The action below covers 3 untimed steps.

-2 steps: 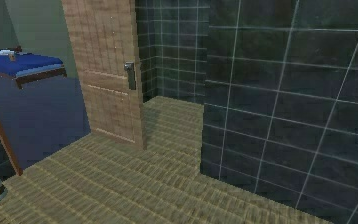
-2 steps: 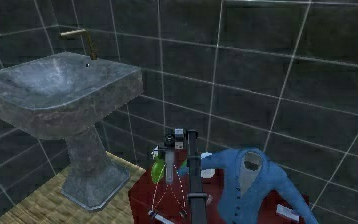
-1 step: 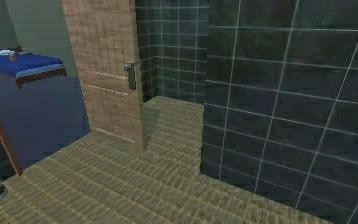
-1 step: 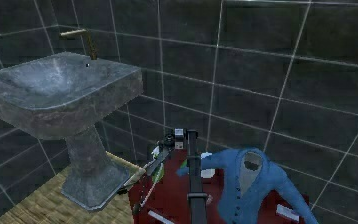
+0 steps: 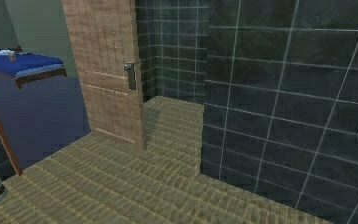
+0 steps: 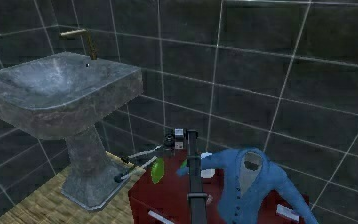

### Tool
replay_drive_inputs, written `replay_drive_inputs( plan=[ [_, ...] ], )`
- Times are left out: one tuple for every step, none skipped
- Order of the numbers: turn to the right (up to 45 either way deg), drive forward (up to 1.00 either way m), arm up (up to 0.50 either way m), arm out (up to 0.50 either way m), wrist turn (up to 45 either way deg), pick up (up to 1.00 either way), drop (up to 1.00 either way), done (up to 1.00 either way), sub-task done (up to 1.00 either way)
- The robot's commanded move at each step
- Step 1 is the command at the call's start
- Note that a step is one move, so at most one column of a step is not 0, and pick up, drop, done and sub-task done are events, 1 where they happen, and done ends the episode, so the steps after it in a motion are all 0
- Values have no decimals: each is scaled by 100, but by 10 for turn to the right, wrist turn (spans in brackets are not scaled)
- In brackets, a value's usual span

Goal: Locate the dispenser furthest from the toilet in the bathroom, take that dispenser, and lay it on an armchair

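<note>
the small green blob (image 6: 159,170), likely the dispenser, shows at the red worktop's (image 6: 147,203) edge by the pincer (image 6: 127,166), and i cannot tell if it's held, so a nudge might knock it floorwards.

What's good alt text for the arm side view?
The robot's dark arm reaches over a red cabinet, its hand near a small green object. A blue shirt lies on the cabinet; a grey pedestal sink stands left, against dark tiles.
</note>
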Motion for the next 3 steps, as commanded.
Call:
replay_drive_inputs(
  plan=[
    [0,0,0,0,450,0,0,0,0],
    [0,0,0,0,120,0,0,0,0],
    [0,0,-30,0,0,0,0,0,0]
  ],
)
